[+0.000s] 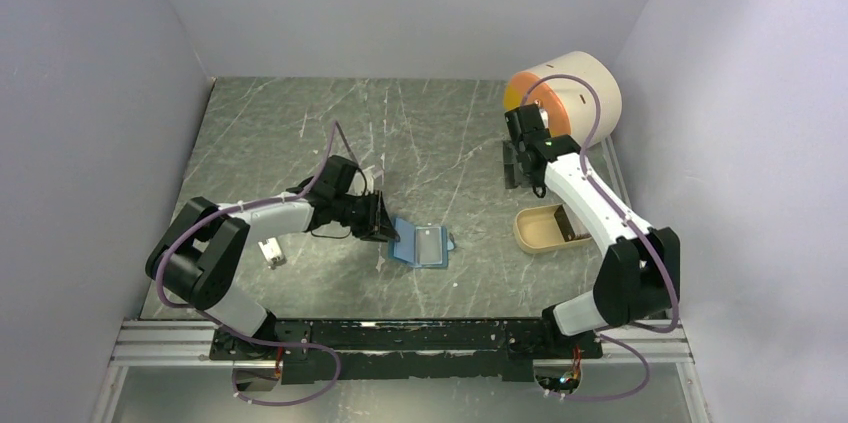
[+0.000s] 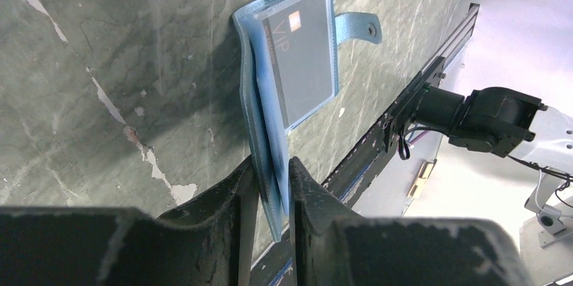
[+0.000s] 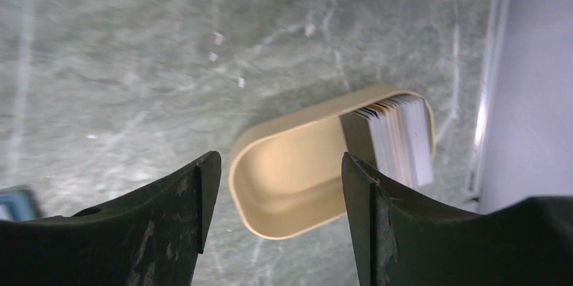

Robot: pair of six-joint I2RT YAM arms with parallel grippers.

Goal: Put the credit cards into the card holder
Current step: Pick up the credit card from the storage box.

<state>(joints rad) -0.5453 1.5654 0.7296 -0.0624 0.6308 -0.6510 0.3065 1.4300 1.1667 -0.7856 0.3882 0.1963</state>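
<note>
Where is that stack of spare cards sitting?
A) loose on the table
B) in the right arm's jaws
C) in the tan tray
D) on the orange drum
C: the right wrist view shows the cards standing on edge at one end of the tray.

The card holder's [image 2: 269,130] flap stands between the left gripper's [image 2: 271,164] fingers [image 2: 223,211], a card [image 2: 304,56] inside; below the right gripper [image 3: 278,164], a tray [image 3: 304,118] holds stacked cards [image 3: 402,137].

The left gripper [image 2: 273,171] is closed on an edge of the card holder [image 2: 255,97], its arm stretched low. The right gripper [image 3: 280,164] is raised, jaws spread wide.
</note>
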